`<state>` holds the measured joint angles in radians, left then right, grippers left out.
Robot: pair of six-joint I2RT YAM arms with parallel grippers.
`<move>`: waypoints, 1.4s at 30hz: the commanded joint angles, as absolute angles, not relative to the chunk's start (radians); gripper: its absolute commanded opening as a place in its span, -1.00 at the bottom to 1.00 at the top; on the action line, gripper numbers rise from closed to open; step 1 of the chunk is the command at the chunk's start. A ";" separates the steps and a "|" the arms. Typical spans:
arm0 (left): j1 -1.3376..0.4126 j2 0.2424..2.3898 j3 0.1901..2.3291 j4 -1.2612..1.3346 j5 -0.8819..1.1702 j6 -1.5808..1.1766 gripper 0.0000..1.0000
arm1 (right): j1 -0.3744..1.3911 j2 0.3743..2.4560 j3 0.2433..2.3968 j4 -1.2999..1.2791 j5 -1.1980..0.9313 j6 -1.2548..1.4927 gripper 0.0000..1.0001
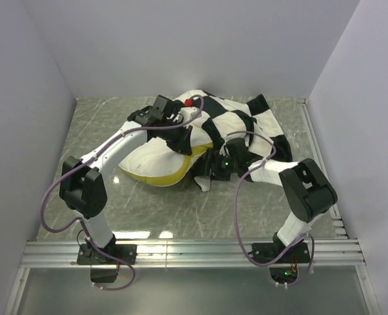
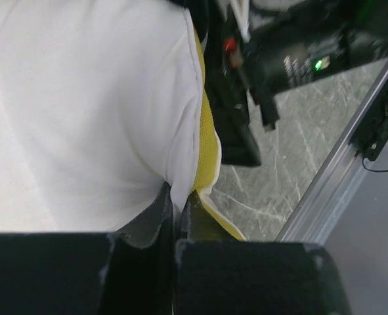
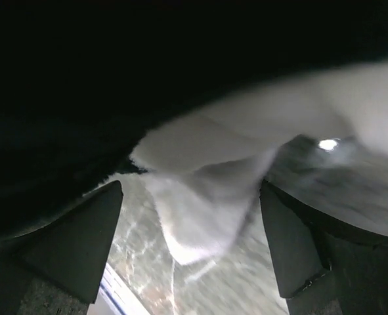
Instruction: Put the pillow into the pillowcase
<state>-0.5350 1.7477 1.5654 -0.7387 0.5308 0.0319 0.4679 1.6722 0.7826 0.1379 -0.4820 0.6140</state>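
Pillow [image 1: 155, 164]: lying mid-frame on the surface [image 1: 180, 210], touching the pillowcase [image 1: 246, 121] at its right;
Left jaws: clamping together on the pillow's yellow-banded edge;
Right jaws: standing apart — white fabric hanging between them

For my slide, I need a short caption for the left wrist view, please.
Left gripper shut on the pillow edge, beside its yellow band, above the table.

Cream pillow [image 1: 155, 163] abutting crumpled checkered pillowcase [image 1: 259, 128]
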 commanded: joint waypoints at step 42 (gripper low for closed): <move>-0.393 1.396 1.279 -0.486 0.695 -0.089 0.91 | 0.293 1.515 1.596 -0.709 -0.496 0.147 0.44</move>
